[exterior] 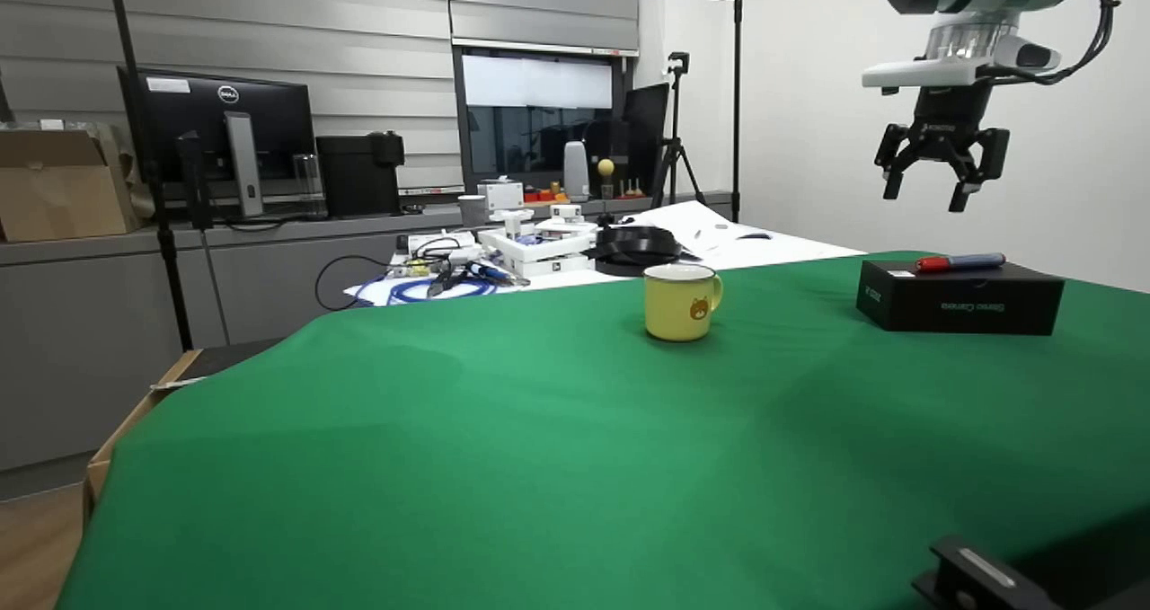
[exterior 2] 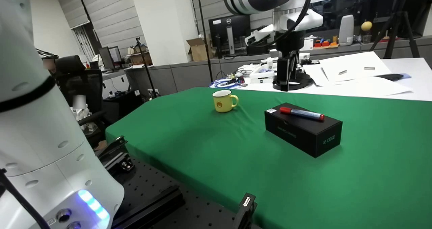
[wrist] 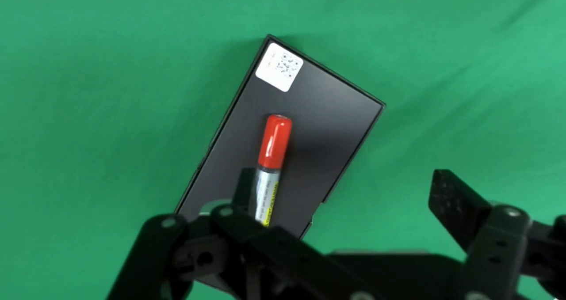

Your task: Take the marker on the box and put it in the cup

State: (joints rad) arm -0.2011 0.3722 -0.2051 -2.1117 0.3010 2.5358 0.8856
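The marker (exterior: 961,262) has a red cap and a pale blue barrel. It lies flat on top of the black box (exterior: 966,309); both also show in an exterior view, the marker (exterior 2: 302,113) and the box (exterior 2: 293,136). The yellow cup (exterior: 676,312) stands upright apart from the box, and shows in an exterior view too (exterior 2: 222,104). It is out of the wrist view. My gripper (exterior: 925,194) is open and empty, above the box. In the wrist view the gripper (wrist: 346,191) has one finger hiding the lower end of the marker (wrist: 274,145) and part of the box (wrist: 327,114).
A green cloth (exterior: 503,430) covers the table. Behind it, a white table (exterior 2: 398,67) holds papers, cables, white parts and a black ring-shaped object (exterior: 636,249). Black clamps (exterior 2: 245,207) sit near the robot base. A cardboard carton (exterior: 63,183) stands on the back ledge.
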